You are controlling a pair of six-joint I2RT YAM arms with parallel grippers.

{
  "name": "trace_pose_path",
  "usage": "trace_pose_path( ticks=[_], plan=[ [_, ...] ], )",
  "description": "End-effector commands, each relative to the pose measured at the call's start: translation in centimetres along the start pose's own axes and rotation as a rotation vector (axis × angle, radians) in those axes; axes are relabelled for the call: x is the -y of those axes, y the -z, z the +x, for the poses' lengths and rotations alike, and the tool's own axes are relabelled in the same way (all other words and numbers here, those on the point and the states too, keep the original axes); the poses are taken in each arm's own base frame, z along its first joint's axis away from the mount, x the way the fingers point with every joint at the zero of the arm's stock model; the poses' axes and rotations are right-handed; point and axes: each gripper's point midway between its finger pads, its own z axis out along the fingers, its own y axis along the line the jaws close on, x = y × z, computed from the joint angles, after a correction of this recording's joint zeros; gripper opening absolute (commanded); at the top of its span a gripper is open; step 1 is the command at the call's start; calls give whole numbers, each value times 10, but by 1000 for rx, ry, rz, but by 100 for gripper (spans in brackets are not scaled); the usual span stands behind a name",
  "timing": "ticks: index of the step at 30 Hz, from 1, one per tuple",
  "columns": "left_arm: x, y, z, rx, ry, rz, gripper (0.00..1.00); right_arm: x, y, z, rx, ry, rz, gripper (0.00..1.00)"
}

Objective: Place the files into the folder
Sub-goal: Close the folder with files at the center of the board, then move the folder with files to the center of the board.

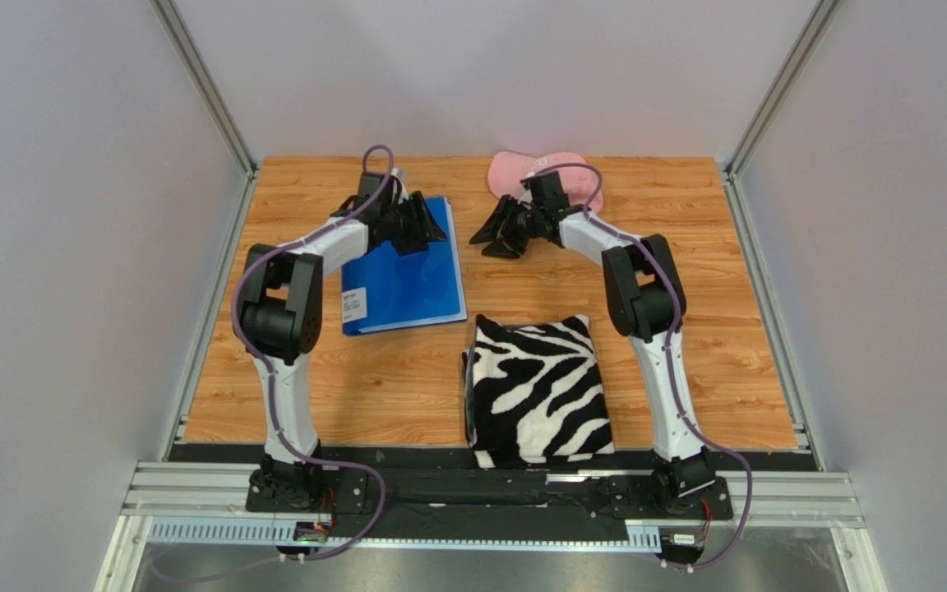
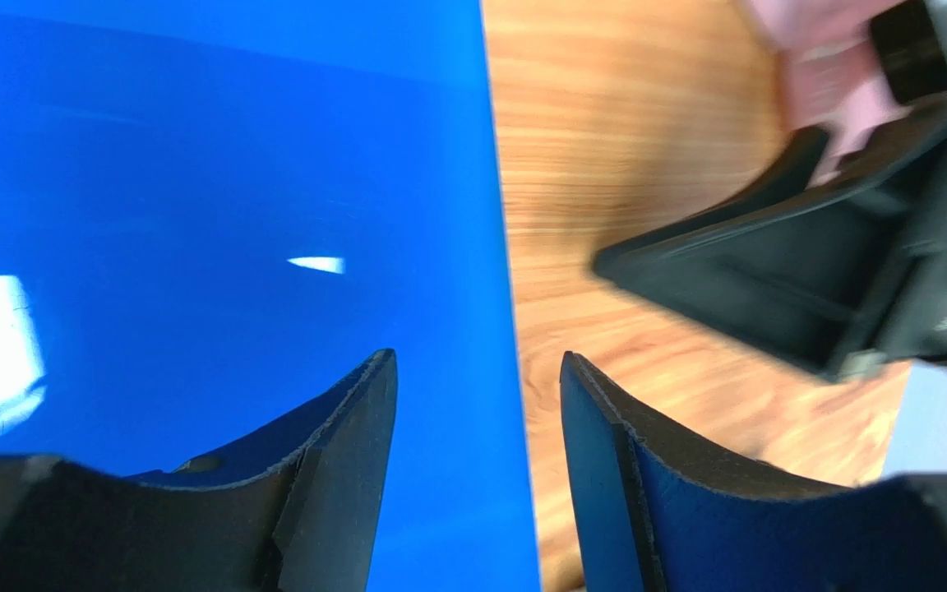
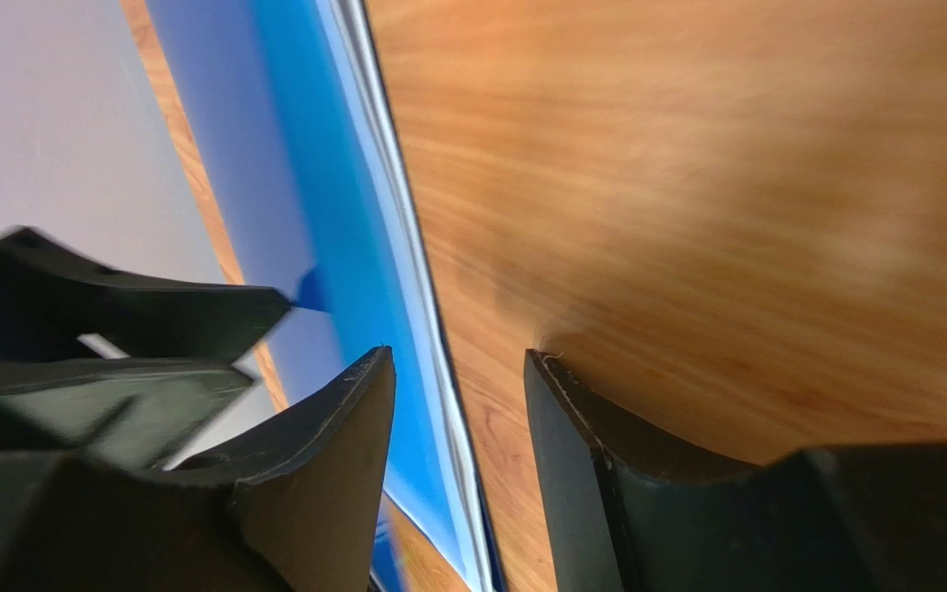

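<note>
The royal-blue folder (image 1: 404, 290) lies shut and flat on the wooden table, left of centre, with a small white label (image 1: 354, 302) near its front left corner. Of the files, only thin white edges (image 3: 382, 185) show, along the folder's (image 3: 306, 185) side between its covers. My left gripper (image 1: 423, 222) hangs open over the folder's far right corner; in the left wrist view its jaws (image 2: 476, 358) straddle the folder's (image 2: 195, 185) right edge with nothing between them. My right gripper (image 1: 497, 232) stands open just right of the folder, low over bare wood (image 3: 456, 352), empty.
A zebra-striped folded cloth (image 1: 537, 389) lies at the front centre between the arm bases. A pink object (image 1: 528, 170) sits at the back behind the right gripper. The two grippers are close together near the folder's far right corner. Grey walls enclose the table.
</note>
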Motion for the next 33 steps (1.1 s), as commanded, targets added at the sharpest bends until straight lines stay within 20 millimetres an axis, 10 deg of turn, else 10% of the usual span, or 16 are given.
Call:
trace_pose_path(
  ticks=[1,7,17,26,33],
  plan=[
    [21,-12,-22,90,-33,120,61,19,1,-5,6,-30,46,50],
    [2,6,-20,59,-50,-11,62,8,-12,15,-2,2,46,49],
    [53,150,-61,182,-125,17,65,4,-44,64,5,39,146,48],
    [67,251,7,165,-197,73,66,-31,-76,90,1,66,108,46],
    [38,250,6,218,-167,-27,49,-40,-48,79,9,170,130,50]
  ],
)
